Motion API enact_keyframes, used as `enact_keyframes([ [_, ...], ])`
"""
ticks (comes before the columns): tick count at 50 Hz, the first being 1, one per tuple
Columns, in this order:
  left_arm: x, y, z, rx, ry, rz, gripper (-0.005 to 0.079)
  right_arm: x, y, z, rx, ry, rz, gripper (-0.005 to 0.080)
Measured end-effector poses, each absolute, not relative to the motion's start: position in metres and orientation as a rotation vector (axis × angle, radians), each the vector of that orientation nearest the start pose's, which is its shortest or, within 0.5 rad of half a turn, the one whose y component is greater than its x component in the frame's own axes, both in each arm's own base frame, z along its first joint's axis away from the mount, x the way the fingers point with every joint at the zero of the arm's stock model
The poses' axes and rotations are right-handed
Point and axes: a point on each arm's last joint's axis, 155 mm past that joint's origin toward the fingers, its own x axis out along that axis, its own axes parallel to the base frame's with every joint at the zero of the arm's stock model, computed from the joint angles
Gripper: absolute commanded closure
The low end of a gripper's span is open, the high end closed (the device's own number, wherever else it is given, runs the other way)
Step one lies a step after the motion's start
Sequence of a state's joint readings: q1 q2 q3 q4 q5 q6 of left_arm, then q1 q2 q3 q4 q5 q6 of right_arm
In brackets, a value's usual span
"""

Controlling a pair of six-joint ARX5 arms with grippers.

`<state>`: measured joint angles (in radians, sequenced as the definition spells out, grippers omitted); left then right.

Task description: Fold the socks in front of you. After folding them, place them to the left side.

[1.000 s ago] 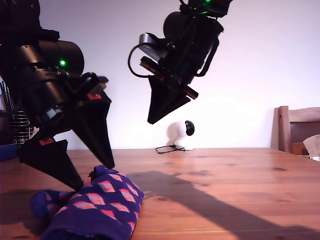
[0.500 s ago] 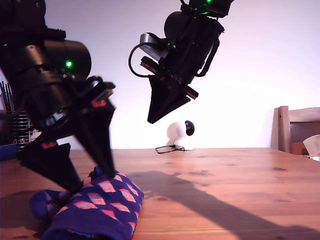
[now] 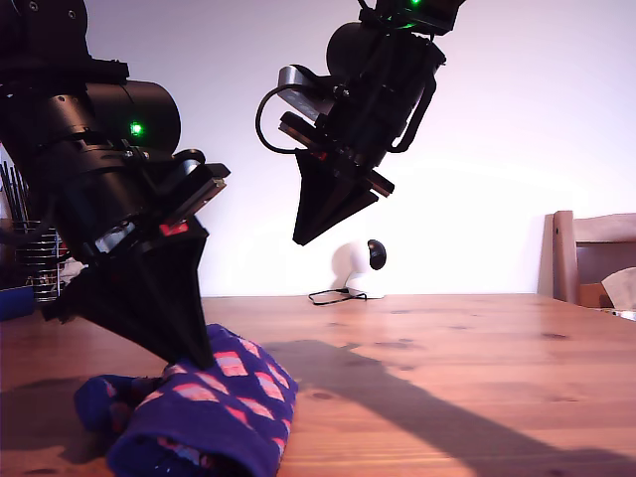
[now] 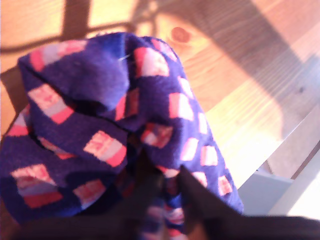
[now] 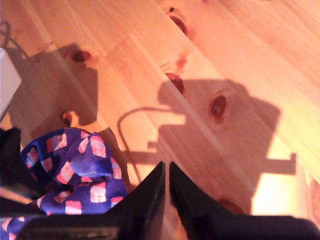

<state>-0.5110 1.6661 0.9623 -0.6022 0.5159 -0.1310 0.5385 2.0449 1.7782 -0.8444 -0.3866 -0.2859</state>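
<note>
**First hand pinching the socks, second hand idle above the counter**

My first hand (image 4: 167, 187) has its dark fingers (image 4: 192, 197) pressed into the socks (image 4: 105, 125), with folds of the knit bunched between them; it is pinching the bundle. In the exterior view this hand (image 3: 189, 353) comes down steeply at the exterior view's left, its tip buried in the top of the socks (image 3: 214, 407). The first wrist view is blurred close to the fingers, so exactly how much cloth they hold is hard to say.

My second hand (image 5: 166, 172) has its fingers (image 5: 150, 192) pressed together with only a thin slit between them and nothing in it. In the exterior view it (image 3: 298, 238) hangs well above the counter (image 3: 447, 368), near the middle of the picture, tilted down towards the socks but well apart from them.

The socks lie crumpled in a heap on the wooden counter at the exterior view's lower left, dark purple-blue with pink-red squares. In the second wrist view, part of the heap (image 5: 80, 172) shows beside the second hand's fingers, clear of them.

Behind, near the wall, a small white camera (image 3: 363, 266) with a cable stands on the counter. A wooden chair (image 3: 586, 253) shows at the exterior view's right edge.
</note>
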Motion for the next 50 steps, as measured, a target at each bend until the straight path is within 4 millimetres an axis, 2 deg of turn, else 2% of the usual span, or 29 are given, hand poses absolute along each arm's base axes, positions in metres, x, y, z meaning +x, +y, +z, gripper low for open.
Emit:
enact_keyframes([
  [16, 0.245, -0.241, 0.035, -0.101, 1.411, -0.783, 0.0766, 0.394, 0.316, 0.119, -0.323, 1.012, 0.985, 0.0763],
  [30, 0.258, -0.247, 0.060, -0.066, 1.374, -0.816, 0.0766, 0.395, 0.317, 0.120, -0.323, 1.007, 0.985, 0.0763],
  [50, 0.257, -0.211, 0.056, -0.044, 1.445, -0.756, 0.0766, 0.396, 0.317, 0.120, -0.323, 0.999, 0.986, 0.0763],
])
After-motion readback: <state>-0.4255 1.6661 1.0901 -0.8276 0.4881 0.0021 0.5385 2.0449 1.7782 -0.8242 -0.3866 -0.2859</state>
